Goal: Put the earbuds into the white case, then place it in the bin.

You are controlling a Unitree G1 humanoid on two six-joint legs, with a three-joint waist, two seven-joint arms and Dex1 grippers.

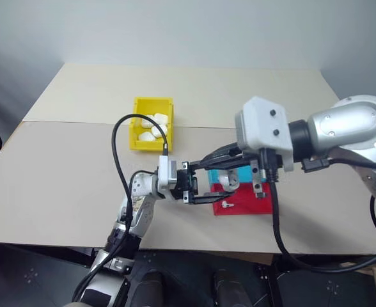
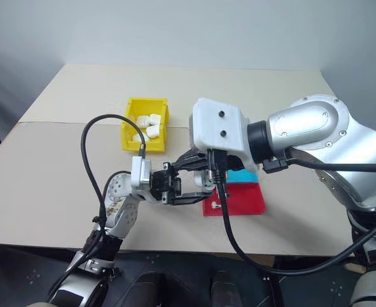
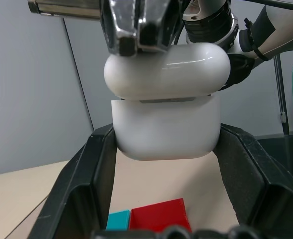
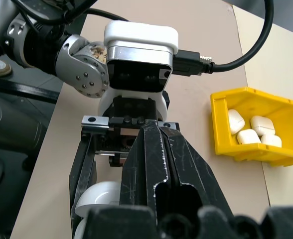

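Observation:
My left gripper (image 3: 166, 149) is shut on the white case (image 3: 166, 124), one black finger on each side of its body. The case's lid (image 3: 166, 69) stands open, tipped back on its hinge. My right gripper (image 4: 151, 132) is shut, and its fingertips (image 3: 136, 30) rest on top of the lid. Both grippers meet above the table, over the red tray (image 1: 245, 201). A tiny white piece that looks like an earbud (image 1: 226, 204) lies on that tray. The yellow bin (image 1: 151, 146) stands further back to the left.
Several white cases (image 1: 156, 125) lie inside the bin. A blue tray (image 1: 242, 174) adjoins the red one at its far side. A black cable (image 1: 121, 160) loops up from my left wrist. Bare tan table spreads to the left and behind.

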